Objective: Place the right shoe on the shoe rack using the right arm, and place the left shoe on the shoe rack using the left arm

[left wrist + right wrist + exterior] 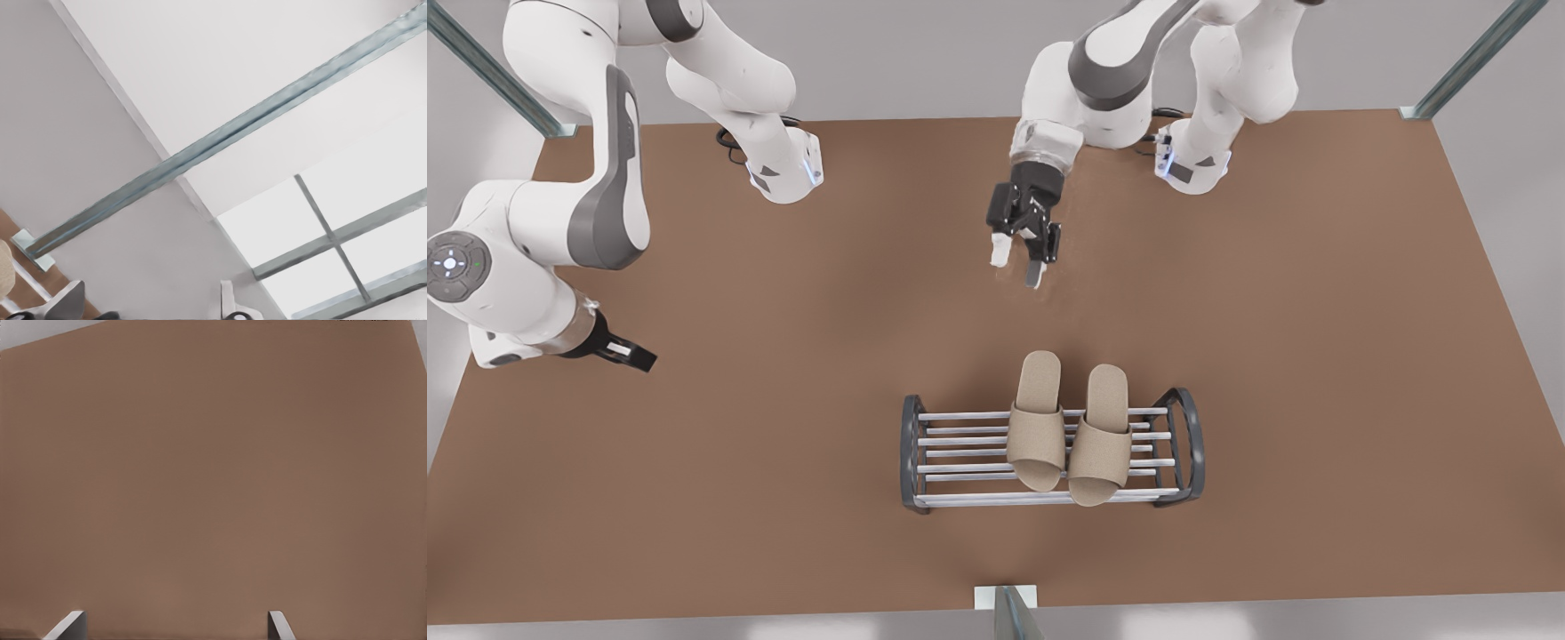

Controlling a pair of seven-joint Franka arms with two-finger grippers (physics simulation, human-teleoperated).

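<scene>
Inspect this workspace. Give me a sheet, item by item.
Surface: flat brown tabletop.
Job's things: low rack of silvery bars between dark grey end frames; pair of beige fabric slippers lying side by side on it, near its middle.
Clutter: nothing seen.
Grippers: left tool open, near the table's edge at the front view's left; right tool open, above the table beyond the rack.
Cables: black cables at the arm bases.
Surroundings: grey walls, metal frame posts.

The right tool [175,625] shows just fingertips [67,625], cut off by the edge.
</scene>
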